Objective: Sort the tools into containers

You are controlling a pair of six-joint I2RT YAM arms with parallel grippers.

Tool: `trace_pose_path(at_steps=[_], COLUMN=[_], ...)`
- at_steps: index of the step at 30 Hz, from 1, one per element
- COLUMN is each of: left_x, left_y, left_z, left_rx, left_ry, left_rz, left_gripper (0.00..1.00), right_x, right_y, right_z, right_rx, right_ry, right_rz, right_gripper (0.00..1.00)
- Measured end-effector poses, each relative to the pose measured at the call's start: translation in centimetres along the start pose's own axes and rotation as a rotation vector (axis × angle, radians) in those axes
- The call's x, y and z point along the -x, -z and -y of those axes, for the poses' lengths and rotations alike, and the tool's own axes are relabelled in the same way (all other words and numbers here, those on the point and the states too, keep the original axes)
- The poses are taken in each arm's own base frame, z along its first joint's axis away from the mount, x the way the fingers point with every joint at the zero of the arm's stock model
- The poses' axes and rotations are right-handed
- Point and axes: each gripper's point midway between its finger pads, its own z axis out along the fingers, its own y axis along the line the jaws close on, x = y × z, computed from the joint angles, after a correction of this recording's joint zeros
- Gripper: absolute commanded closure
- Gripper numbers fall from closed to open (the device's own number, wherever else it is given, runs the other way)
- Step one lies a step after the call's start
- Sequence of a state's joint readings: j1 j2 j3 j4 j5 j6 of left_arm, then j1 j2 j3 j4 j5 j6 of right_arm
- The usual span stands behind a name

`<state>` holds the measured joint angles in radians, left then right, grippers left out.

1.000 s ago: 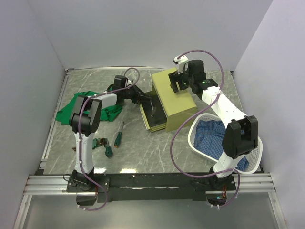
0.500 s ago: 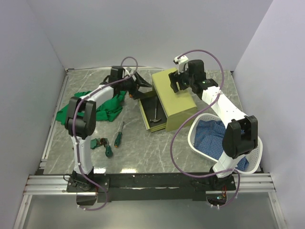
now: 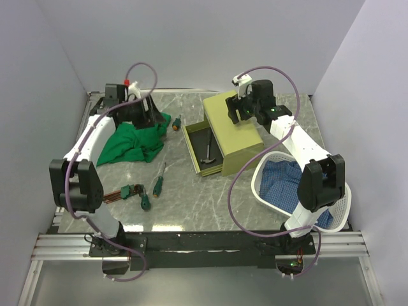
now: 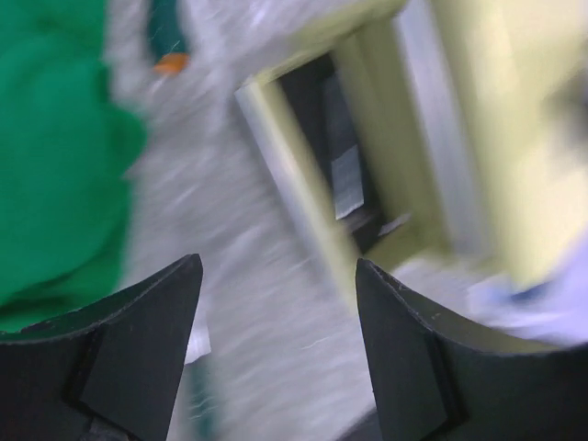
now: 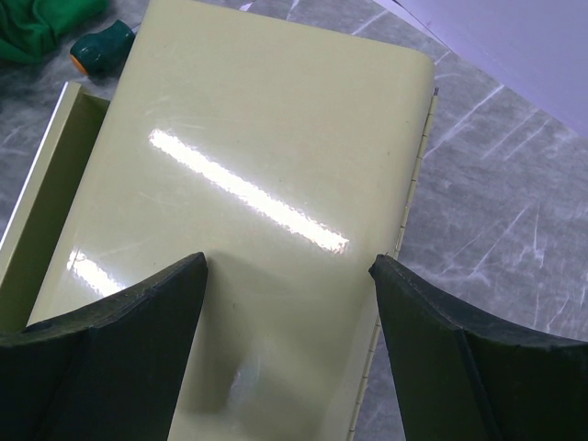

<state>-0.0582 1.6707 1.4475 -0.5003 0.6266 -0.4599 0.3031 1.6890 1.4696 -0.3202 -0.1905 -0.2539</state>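
The olive-yellow chest (image 3: 234,131) stands at the back middle with its lower drawer (image 3: 191,148) pulled out. A dark-handled hammer (image 3: 208,153) lies inside that drawer. One green-handled screwdriver (image 3: 175,123) rests beside the cloth; its handle end shows blurred in the left wrist view (image 4: 166,35). Two more screwdrivers (image 3: 158,181) (image 3: 145,201) and the hex keys (image 3: 125,192) lie at the near left. My left gripper (image 3: 155,116) (image 4: 277,266) hangs open and empty over the cloth's edge. My right gripper (image 3: 237,113) (image 5: 288,266) hovers open just above the chest's top (image 5: 257,211).
A green cloth (image 3: 131,140) (image 4: 55,156) is bunched at the back left. A white mesh basket (image 3: 260,185) holding a blue checked cloth (image 3: 285,182) sits at the right, close to the chest. Walls enclose the table on three sides.
My left gripper opened, left the hammer in the drawer, and swung back and left to the cloth. The right arm has not moved.
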Motion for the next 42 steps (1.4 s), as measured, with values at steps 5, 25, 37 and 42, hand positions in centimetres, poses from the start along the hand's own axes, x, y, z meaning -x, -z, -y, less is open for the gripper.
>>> trace_pose_path(at_steps=[5, 25, 37, 42], left_x=[-7.2, -22.4, -21.9, -22.2], left_y=[3.7, 12.8, 9.8, 9.5], left_z=[-5.4, -16.5, -20.5, -20.9], left_rx=[0.15, 0.162, 0.218, 0.209], left_ry=[-0.449, -1.079, -1.188, -1.174], left_rz=[-0.177, -0.672, -0.652, -0.675], left_gripper=[0.22, 0.16, 0.25, 0.99], right_x=[0.0, 0.1, 0.0, 0.0], right_y=[0.0, -0.2, -0.2, -0.2], right_z=[0.0, -0.3, -0.3, -0.3], right_rx=[0.007, 0.042, 0.043, 0.043], right_ry=[0.005, 0.001, 0.004, 0.004], right_rz=[0.001, -0.02, -0.014, -0.013], right_gripper=[0.19, 0.18, 0.18, 0.18])
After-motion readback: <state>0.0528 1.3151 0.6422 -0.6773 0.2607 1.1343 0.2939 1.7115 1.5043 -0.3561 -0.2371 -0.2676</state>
